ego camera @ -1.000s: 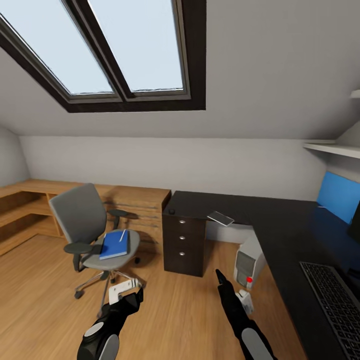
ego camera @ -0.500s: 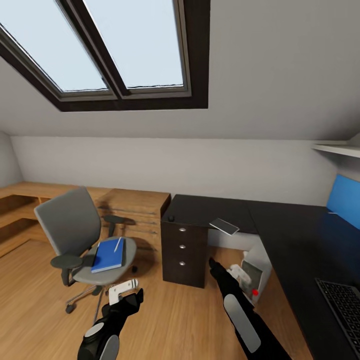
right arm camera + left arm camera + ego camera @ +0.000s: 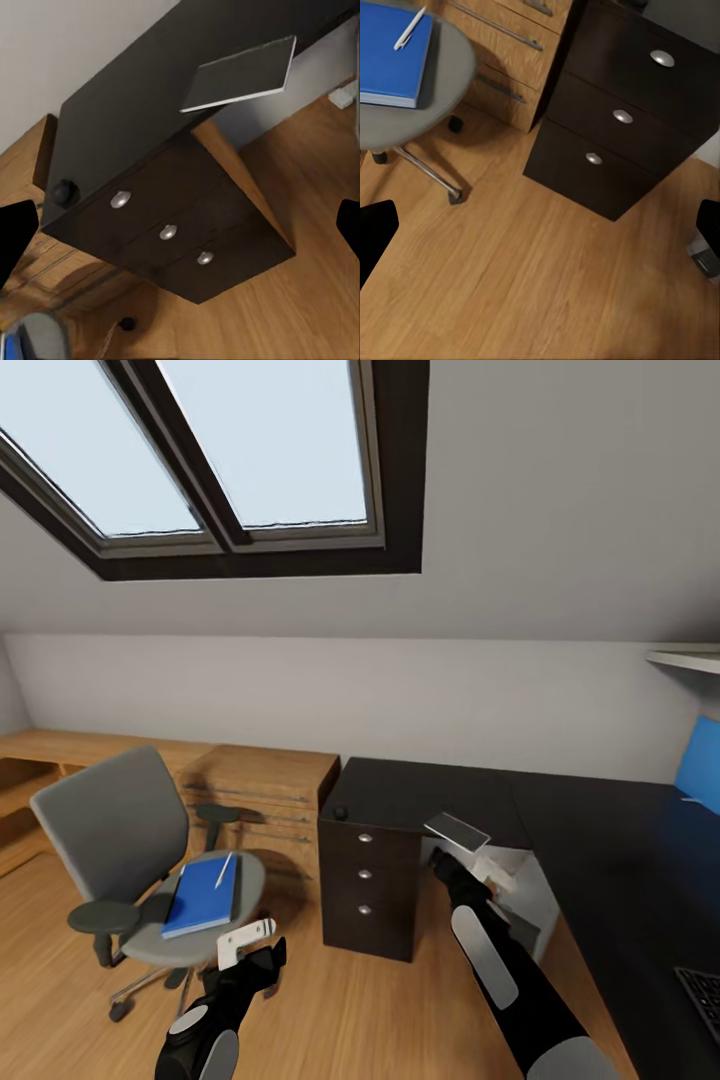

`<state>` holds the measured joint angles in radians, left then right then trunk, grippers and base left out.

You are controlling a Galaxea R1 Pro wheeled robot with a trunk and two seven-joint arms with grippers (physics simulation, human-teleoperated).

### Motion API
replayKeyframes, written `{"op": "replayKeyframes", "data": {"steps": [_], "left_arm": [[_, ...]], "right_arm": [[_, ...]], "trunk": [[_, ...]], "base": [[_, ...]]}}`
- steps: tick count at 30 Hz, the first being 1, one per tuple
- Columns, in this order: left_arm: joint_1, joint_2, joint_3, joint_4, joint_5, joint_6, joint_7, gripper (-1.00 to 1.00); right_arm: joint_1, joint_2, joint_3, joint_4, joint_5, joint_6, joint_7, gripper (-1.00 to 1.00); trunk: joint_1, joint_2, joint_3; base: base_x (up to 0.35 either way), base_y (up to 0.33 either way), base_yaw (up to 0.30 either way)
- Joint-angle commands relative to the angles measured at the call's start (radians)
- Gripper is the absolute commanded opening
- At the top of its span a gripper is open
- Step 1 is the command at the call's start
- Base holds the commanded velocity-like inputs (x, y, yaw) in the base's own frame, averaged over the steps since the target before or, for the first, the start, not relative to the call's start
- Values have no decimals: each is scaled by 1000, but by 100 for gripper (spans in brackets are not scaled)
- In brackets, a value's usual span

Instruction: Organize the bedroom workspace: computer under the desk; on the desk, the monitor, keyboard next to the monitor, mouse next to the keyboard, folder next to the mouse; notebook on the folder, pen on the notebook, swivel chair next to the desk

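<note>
The grey swivel chair (image 3: 120, 830) stands left of the black desk (image 3: 580, 830). On its seat (image 3: 444, 79) lies a blue folder (image 3: 201, 895) (image 3: 390, 56) with the white pen (image 3: 223, 868) (image 3: 409, 28) on top. A small black mouse (image 3: 341, 812) (image 3: 65, 191) sits on the desk's corner. A thin grey slab (image 3: 457, 832) (image 3: 240, 75) overhangs the desk's edge; I cannot tell whether it is the notebook. My right gripper (image 3: 438, 858) is open just below that slab. The computer (image 3: 540, 905) is partly hidden behind my right arm. My left gripper (image 3: 248, 945) hangs open over the floor. A keyboard corner (image 3: 703, 990) shows; the monitor is out of view.
The black three-drawer unit (image 3: 365, 880) (image 3: 630, 120) (image 3: 172, 232) stands under the desk's left end, against a light wooden dresser (image 3: 260, 780) (image 3: 506, 45). A blue back panel (image 3: 700, 760) rises at the far right. Bare wooden floor (image 3: 330, 1000) lies between chair and drawers.
The camera has moved, shifting the chair leftward in the picture. My right arm has risen from low beside the computer to just under the grey slab. The left arm has held still.
</note>
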<state>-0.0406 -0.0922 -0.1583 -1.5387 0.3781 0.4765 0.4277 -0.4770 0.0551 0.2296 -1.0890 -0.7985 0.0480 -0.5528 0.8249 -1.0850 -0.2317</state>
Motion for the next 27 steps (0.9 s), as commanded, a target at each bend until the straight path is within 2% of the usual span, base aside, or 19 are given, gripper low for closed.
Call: {"op": "replayKeyframes", "data": {"steps": [1,2,3,5,6,9,10,11,12,16,18,21,27], "left_arm": [[-1,0,-1,-1,10,2,10,100],[-1,0,-1,-2,10,2,10,100],[-1,0,-1,-2,10,2,10,100],[-1,0,-2,-2,10,4,10,100],[-1,1,-3,-2,9,7,10,100],[-1,1,-4,-2,9,9,10,100],[-1,1,-7,-2,8,10,10,100],[-1,1,-10,-2,8,10,10,100],[-1,7,-15,4,9,5,10,100],[-1,-3,-33,5,7,5,10,100],[-1,-4,-30,5,6,5,10,100],[-1,6,-28,4,7,4,10,100],[-1,17,-36,3,7,2,10,100]], "right_arm": [[-1,-4,0,-1,0,-10,-10,100],[0,-36,13,1,32,-2,-51,100],[0,-40,19,0,45,11,-62,100],[0,-50,43,-14,116,106,-123,100],[-1,-52,57,-26,237,264,-181,100],[-1,-51,64,-36,329,342,-204,100],[-1,-50,90,-48,368,368,-209,100],[-1,-50,104,-51,373,371,-210,100],[-7,-56,97,-45,367,365,-204,100],[-4,-49,75,-23,344,343,-194,100],[-2,-40,84,-15,352,336,-197,100],[0,-23,101,-5,368,327,-200,100],[2,-11,135,5,401,293,-204,100]], "trunk": [[1,-1,-1],[1,-1,-1],[1,-1,-1],[1,-1,-1],[1,-1,-1],[1,-1,-1],[1,-1,-1],[1,-1,-1],[1,-1,-1],[1,-1,-1],[1,-1,-1],[1,-1,-1],[1,-1,-1]], "base": [[321,0,0],[321,0,0],[321,0,0],[321,0,0],[321,0,0],[321,0,0],[321,0,0],[321,0,0],[0,0,0],[0,0,0],[6,0,0],[143,0,0],[283,0,0]]}}
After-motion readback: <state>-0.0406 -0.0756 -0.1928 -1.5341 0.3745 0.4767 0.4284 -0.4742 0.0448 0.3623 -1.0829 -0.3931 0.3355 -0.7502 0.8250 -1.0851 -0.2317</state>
